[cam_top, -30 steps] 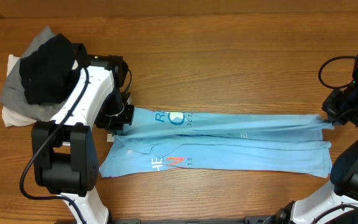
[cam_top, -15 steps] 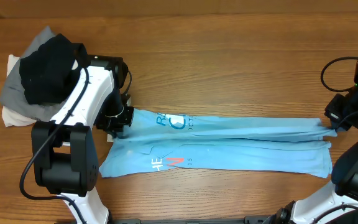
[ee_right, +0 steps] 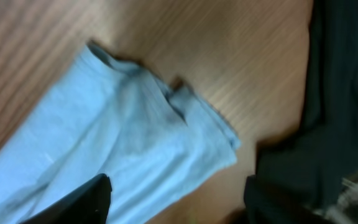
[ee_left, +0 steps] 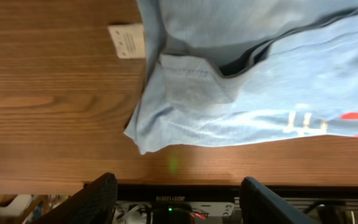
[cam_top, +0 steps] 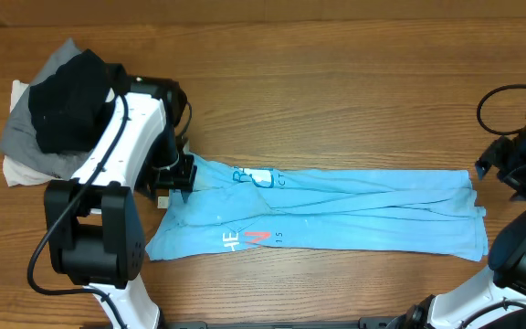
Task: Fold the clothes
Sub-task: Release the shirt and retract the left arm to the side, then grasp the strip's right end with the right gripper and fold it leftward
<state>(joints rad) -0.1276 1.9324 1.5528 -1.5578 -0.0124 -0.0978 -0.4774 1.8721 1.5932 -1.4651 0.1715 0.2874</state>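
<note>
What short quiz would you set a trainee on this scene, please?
1. True or false: the left hand grips the shirt.
2. Where does the pile of dark clothes lie? A far left; B on the shirt; C far right.
3. What small white thing lies at the shirt's edge in the left wrist view?
Key: 1 false, its fingers stand apart, off the cloth; 2 A; 3 a label.

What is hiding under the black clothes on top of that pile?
Under the black garment a grey garment shows, and a white garment peeks out below that. Anything deeper in the pile is covered.
</note>
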